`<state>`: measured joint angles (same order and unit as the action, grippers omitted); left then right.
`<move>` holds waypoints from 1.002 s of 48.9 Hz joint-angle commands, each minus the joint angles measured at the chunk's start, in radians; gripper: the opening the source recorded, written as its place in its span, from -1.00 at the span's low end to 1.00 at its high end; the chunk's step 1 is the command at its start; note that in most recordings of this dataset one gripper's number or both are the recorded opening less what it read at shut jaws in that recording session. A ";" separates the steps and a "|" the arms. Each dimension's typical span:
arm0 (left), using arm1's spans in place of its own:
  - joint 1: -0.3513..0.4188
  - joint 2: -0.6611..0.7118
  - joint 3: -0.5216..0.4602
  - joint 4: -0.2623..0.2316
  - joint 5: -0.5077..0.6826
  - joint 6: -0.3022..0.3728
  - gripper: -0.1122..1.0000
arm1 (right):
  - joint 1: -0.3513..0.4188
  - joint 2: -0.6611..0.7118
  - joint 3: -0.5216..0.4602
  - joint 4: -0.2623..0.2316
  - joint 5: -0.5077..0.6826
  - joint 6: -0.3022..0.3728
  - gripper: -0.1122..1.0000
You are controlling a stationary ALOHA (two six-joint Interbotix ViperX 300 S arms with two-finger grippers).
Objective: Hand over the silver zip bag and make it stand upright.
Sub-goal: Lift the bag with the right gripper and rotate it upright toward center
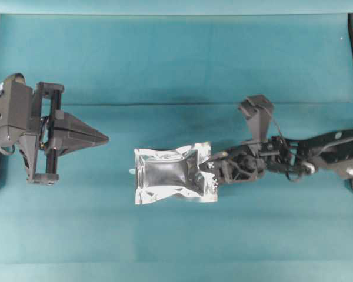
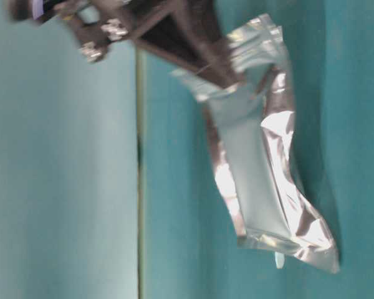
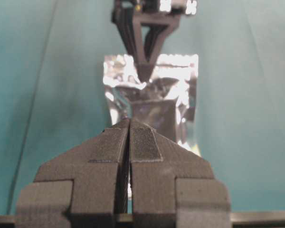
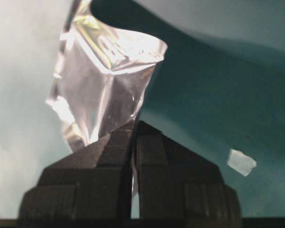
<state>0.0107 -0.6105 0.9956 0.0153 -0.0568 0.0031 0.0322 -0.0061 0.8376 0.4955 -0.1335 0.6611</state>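
I count one silver zip bag (image 1: 175,175), held at the centre of the overhead frame. I have two tools: my left tool (image 1: 103,138) at the left edge and my right tool (image 1: 212,168) right of centre. One tiny pale scrap (image 4: 241,162) shows at the lower right of my right wrist frame. One teal table (image 1: 176,64) is below it all

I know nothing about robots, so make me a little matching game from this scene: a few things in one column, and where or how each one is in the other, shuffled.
Things:
1. silver zip bag
2. left gripper
3. right gripper
4. pale scrap

States:
A. fingers shut on nothing, apart from the bag
B. lying alone on the teal cloth
C. pinched at one edge
D. fingers shut on the bag's edge

Pairs: 1-C, 2-A, 3-D, 4-B
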 commanded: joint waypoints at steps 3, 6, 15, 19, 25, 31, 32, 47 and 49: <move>0.000 -0.005 -0.008 0.003 -0.005 0.000 -0.93 | -0.052 -0.071 -0.103 -0.040 0.241 -0.129 -0.73; 0.002 -0.005 -0.006 0.003 -0.006 0.000 -0.93 | -0.077 -0.083 -0.141 -0.051 0.334 -0.181 -0.73; 0.002 -0.009 -0.002 0.003 -0.005 0.000 -0.93 | -0.130 -0.094 -0.261 -0.057 0.531 -0.308 -0.73; 0.002 -0.011 0.002 0.003 -0.006 -0.002 -0.93 | -0.143 -0.091 -0.310 -0.057 0.595 -0.347 -0.73; -0.002 -0.026 0.017 0.003 0.002 -0.015 -0.93 | -0.152 -0.080 -0.388 -0.057 0.698 -0.402 -0.73; -0.003 -0.057 0.037 0.003 0.014 -0.031 -0.93 | -0.158 -0.063 -0.457 -0.058 0.801 -0.453 -0.73; -0.003 -0.061 0.040 0.003 0.015 -0.031 -0.93 | -0.158 -0.058 -0.468 -0.058 0.818 -0.460 -0.73; -0.005 -0.107 0.066 0.003 0.015 -0.031 -0.93 | -0.166 0.025 -0.652 -0.058 1.078 -0.614 -0.73; -0.005 -0.107 0.066 0.003 0.015 -0.032 -0.93 | -0.166 0.035 -0.675 -0.058 1.108 -0.635 -0.73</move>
<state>0.0077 -0.7164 1.0707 0.0153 -0.0383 -0.0307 -0.1304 0.0261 0.2301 0.4341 0.9219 0.0690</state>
